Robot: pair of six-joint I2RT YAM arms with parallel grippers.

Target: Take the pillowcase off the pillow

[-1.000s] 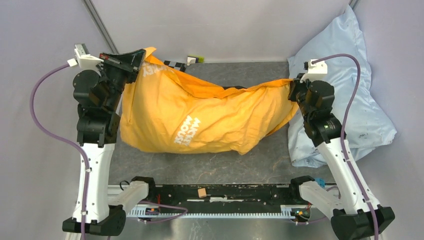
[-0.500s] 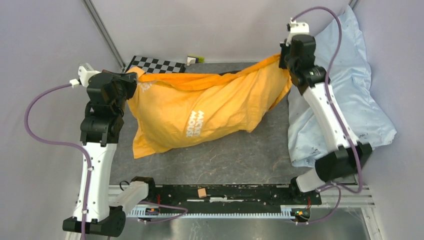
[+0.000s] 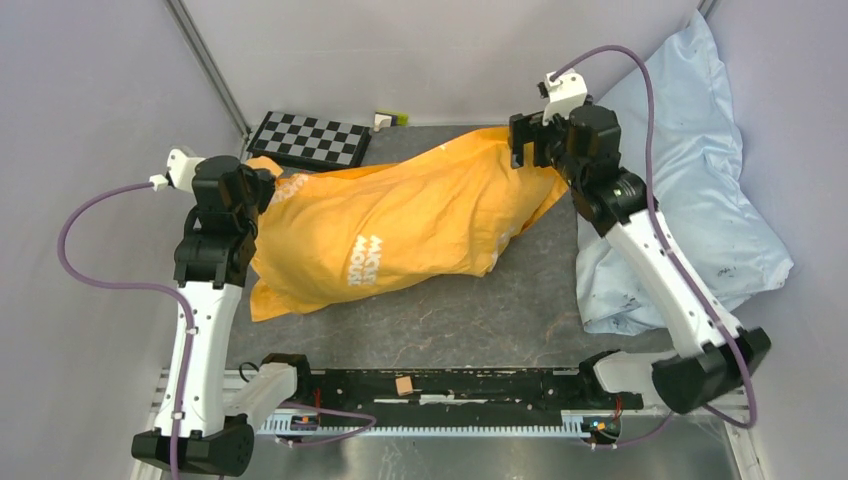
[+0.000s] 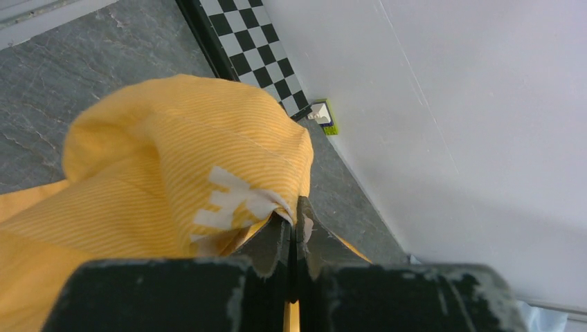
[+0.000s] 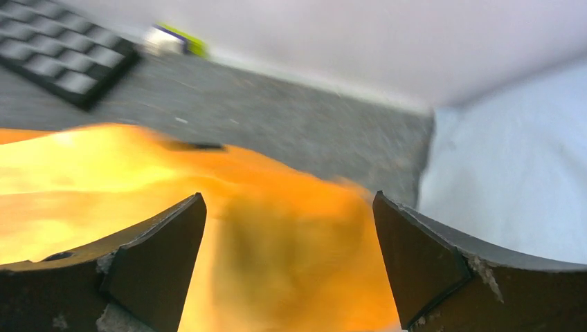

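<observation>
The bright orange pillowcase (image 3: 400, 230) lies bulging across the dark table, white lettering facing up. The pillow is in plain view at the right. My left gripper (image 3: 262, 180) is shut on the pillowcase's far left corner; in the left wrist view the fingertips (image 4: 296, 214) pinch a fold of striped orange cloth (image 4: 173, 159) with white marks. My right gripper (image 3: 525, 140) hovers at the pillowcase's far right end, open. In the right wrist view its fingers (image 5: 289, 197) stand wide apart, with blurred orange fabric (image 5: 277, 242) below them and nothing held.
A shiny pale blue pillow (image 3: 700, 200) leans against the right wall, right beside the right arm (image 5: 512, 159). A checkerboard (image 3: 308, 140) lies at the back left, with a small green and white object (image 3: 390, 119) by the back wall. Grey walls close in left, back and right.
The right gripper has opened and let go of the pillowcase's right end, then swung left. The pillowcase has sagged down onto the table. The left gripper keeps its grip and came slightly nearer.
</observation>
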